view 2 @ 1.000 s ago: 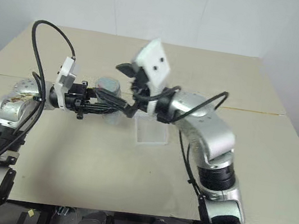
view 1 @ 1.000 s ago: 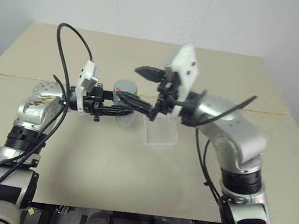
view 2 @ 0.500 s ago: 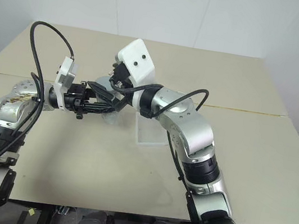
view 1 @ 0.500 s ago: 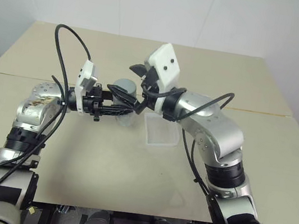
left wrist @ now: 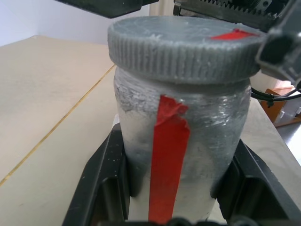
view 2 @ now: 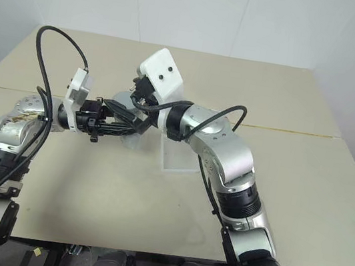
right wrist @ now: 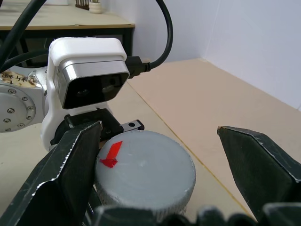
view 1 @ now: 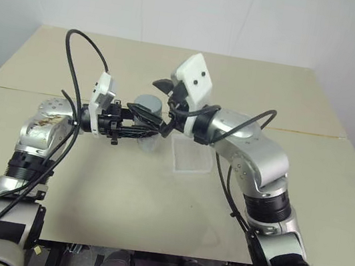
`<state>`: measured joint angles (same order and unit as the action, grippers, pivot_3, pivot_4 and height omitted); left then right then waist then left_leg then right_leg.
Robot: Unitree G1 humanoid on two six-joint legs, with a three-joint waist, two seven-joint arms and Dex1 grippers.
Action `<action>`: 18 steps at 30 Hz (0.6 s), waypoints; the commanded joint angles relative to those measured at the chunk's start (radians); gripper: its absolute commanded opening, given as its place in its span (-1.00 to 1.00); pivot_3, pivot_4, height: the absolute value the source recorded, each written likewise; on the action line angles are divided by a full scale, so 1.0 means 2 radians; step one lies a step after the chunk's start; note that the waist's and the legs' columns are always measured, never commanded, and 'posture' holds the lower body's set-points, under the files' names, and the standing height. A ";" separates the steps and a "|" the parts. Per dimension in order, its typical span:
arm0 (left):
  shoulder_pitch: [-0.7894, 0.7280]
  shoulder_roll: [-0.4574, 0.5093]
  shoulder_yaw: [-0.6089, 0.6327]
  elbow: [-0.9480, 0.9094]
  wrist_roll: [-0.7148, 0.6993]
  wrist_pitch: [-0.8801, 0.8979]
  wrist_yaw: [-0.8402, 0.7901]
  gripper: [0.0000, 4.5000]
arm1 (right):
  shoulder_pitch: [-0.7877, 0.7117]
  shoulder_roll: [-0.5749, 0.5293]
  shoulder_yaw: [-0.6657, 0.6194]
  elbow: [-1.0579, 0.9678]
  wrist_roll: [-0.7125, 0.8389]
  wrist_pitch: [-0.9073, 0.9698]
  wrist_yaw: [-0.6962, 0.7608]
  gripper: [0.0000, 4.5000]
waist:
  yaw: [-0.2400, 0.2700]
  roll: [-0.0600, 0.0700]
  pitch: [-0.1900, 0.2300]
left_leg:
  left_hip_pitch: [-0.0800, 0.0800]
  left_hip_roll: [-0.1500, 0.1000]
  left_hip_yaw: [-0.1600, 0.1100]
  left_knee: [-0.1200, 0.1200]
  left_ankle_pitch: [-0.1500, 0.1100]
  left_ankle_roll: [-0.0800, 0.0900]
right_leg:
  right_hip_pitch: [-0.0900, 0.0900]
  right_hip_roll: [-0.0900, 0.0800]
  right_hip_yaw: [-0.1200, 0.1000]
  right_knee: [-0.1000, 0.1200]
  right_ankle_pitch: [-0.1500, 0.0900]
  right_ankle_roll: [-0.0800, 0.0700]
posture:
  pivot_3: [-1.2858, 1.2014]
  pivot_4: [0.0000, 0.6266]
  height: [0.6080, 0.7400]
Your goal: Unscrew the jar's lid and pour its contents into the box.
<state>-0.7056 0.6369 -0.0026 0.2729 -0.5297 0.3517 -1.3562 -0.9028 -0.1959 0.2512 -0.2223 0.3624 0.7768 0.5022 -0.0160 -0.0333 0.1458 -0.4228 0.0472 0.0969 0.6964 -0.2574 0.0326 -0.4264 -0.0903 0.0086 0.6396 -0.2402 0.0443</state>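
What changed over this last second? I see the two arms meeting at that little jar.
The right tool swung in from beside the box to the lid, its fingers now wide open on either side, not yet gripping. The left tool stayed clamped on the jar; jar and box did not move.

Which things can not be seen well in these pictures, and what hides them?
- Contents: the jar wall is cloudy in the left wrist view, so nothing inside shows.
- Jar base: cut off by that view's lower edge, between the left hand fingers.
- Box: its far edge sits behind the right hand in the head views; too clear to judge if anything lies inside.
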 commanded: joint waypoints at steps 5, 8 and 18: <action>0.001 0.016 0.023 -0.026 -0.012 -0.002 -0.019 -0.14 | 0.010 -0.037 -0.039 -0.021 0.004 0.011 0.002 0.99 | 0.000 0.000 0.000 | 0.000 0.000 0.000 0.000 0.000 0.000 | 0.000 0.000 0.000 0.000 0.000 0.000 | 0.03 -0.52 1.00; 0.003 0.019 0.025 -0.028 -0.013 -0.002 -0.021 -0.14 | 0.018 -0.051 -0.048 -0.031 0.013 0.013 0.004 0.99 | 0.000 0.000 0.000 | 0.000 0.000 0.000 0.000 0.000 0.000 | 0.000 0.000 0.000 0.000 0.000 0.000 | 0.03 -0.52 1.00; 0.011 0.027 0.032 -0.034 -0.016 -0.002 -0.025 -0.14 | 0.037 -0.085 -0.078 -0.043 0.045 0.004 0.016 0.99 | 0.001 0.000 0.000 | 0.000 0.000 -0.001 0.000 -0.001 0.001 | 0.000 0.000 0.000 0.000 0.000 0.000 | 0.03 -0.52 1.00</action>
<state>-0.6840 0.6816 0.0367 0.2477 -0.5369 0.3529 -1.3849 -0.8332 -0.3518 0.1516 -0.2981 0.4522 0.7971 0.5430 -0.0138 -0.0333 0.1458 -0.4228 0.0470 0.0960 0.6964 -0.2590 0.0354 -0.4261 -0.0906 0.0087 0.6392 -0.2402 0.0443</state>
